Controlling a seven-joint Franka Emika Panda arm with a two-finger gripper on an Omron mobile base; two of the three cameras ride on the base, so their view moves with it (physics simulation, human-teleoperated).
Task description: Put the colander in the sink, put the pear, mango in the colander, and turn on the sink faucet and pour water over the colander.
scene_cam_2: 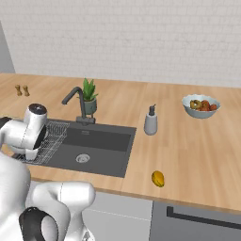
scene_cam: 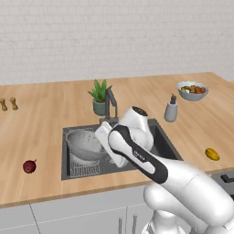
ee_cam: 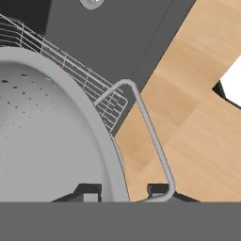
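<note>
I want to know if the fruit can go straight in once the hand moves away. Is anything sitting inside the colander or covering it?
Nothing visible does. The colander sits in the sink on the wire rack, its bowl bare inside. The gripper is open around its rim. The pear and mango lie on the counter.

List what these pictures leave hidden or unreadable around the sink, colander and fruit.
- Gripper: in the hand view its fingertips straddle the colander rim, open around it; the bottom band cuts any contact off.
- Colander's right side: left base view, hidden by the arm.
- Sink left end: right base view, covered by the arm, so the colander cannot be seen.
- Bowl: fruit too small to identify.
</note>
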